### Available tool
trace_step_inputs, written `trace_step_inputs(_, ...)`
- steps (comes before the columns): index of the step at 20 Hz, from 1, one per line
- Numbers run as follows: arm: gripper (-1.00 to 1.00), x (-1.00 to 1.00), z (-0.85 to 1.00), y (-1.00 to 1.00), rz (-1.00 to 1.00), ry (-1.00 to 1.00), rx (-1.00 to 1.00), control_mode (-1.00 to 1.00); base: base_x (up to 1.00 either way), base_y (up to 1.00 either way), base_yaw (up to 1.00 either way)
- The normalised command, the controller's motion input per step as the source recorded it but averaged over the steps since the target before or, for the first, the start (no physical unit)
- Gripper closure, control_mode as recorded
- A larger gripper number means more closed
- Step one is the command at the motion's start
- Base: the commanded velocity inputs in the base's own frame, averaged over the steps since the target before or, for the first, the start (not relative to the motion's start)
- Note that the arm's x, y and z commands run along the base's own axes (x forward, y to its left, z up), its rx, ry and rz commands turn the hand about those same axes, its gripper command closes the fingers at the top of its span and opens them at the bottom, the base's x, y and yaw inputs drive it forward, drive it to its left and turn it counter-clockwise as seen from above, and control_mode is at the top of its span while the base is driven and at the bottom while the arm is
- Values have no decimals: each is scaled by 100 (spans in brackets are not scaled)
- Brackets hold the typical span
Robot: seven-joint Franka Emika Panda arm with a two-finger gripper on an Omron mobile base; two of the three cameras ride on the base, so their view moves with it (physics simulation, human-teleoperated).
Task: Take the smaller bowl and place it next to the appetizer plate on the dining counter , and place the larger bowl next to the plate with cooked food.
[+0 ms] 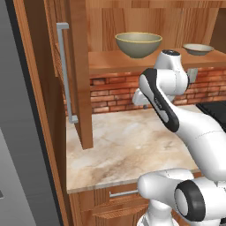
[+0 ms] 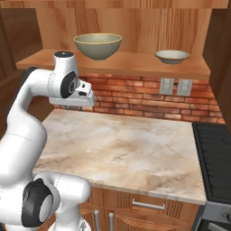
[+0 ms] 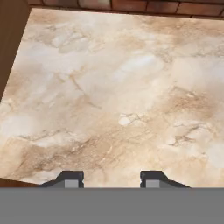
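Reaching for the smaller bowl looks like the step we're in, w/ nothing picked up yet, so we're judging the task as barely begun. We're seeing the gripper pointing down at the marbled countertop, its 2 finger tips standing apart w/ bare stone showing between them, i.e. open and empty. We're finding both bowls up on the wooden shelf above the brick backsplash: the larger bowl toward the left in the right base view, the smaller bowl well apart from it toward the right, close to the shelf's right end. Relative to the hand, the smaller bowl is sitting higher and off to the arm's right; the hand is hanging below shelf level, nearer the larger bowl. To do this well, we're thinking the wrist needs lifting above the shelf edge and swinging right, approx. over the shallow bowl's rim, then pinching 1 side of that rim rather than spanning it. We're also minding the larger bowl, the wrong pick for now, and keeping the wrist clear of the shelf's front lip.
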Motion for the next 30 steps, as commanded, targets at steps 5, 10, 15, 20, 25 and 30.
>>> trace_step_inputs(5, -100, -11, 11, -1, -1, -17, -2, -100, 0, 0, 0)
trace_step_inputs(10, -100, -22, 46, -14, -13, -34, -10, -100, 0, 0, 0)
trace_step_inputs(15, -100, -31, 50, -16, -8, -30, -6, -100, 0, 0, 0)
trace_step_inputs(20, -100, -16, 53, -4, -16, -23, -3, -100, 0, 0, 0)
trace_step_inputs(25, -100, -16, 71, 0, -21, -30, 2, -100, 0, 0, 0)
trace_step_inputs(30, -100, -21, 59, 1, -14, -20, 11, -100, 0, 0, 0)
